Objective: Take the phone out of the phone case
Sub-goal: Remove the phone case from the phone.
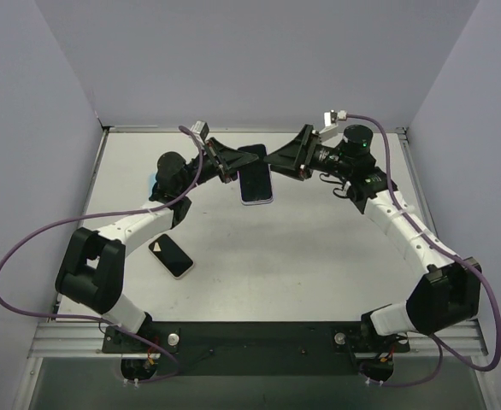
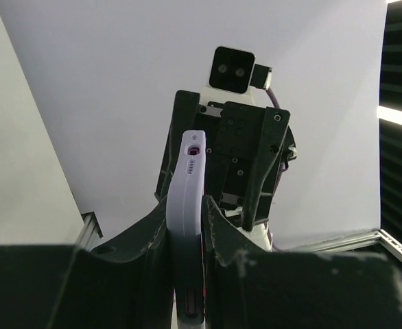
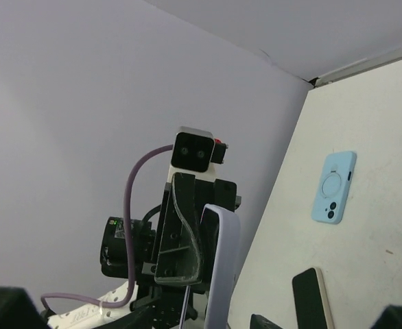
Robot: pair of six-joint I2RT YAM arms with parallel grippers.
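Right wrist and top views show a pale blue case [image 3: 334,187] lying flat on the table [image 3: 386,123] and a bare phone [image 3: 313,298] nearer. The left wrist view has neither, only the lavender phone case [image 2: 189,171] edge-on between the left gripper's [image 2: 186,212] fingers. That gripper is clamped on the case's near end, the phone [image 1: 256,181] inside showing its dark face in the top view — the right gripper [image 1: 278,160] sits at the same end, jaws apart, holding nothing.

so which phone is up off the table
The lavender-cased phone, clamped in the left tool above the table; the other phone lies flat on it.
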